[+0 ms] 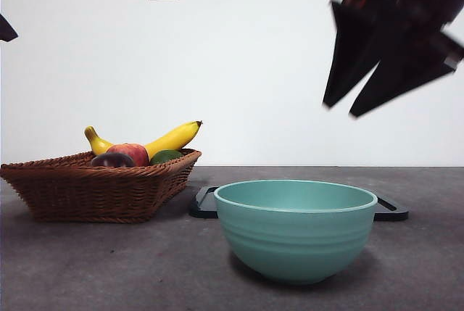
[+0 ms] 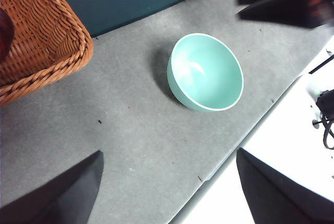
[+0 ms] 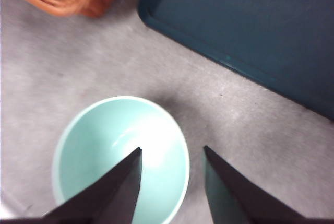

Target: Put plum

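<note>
The glossy dark purple plum (image 1: 112,159) lay in the woven brown wicker basket (image 1: 72,191), touching the red-and-yellow round fruit (image 1: 129,154). We judged it firm, smooth and slippery, best gripped across its widest middle. Our right gripper (image 3: 172,153) hung released and empty above the pale teal ceramic bowl (image 3: 94,145), and the left gripper (image 2: 169,158) was also released, high above the table.

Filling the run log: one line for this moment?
plum: in basket | bowl: empty | right gripper: open above bowl | left gripper: open, waiting
</note>
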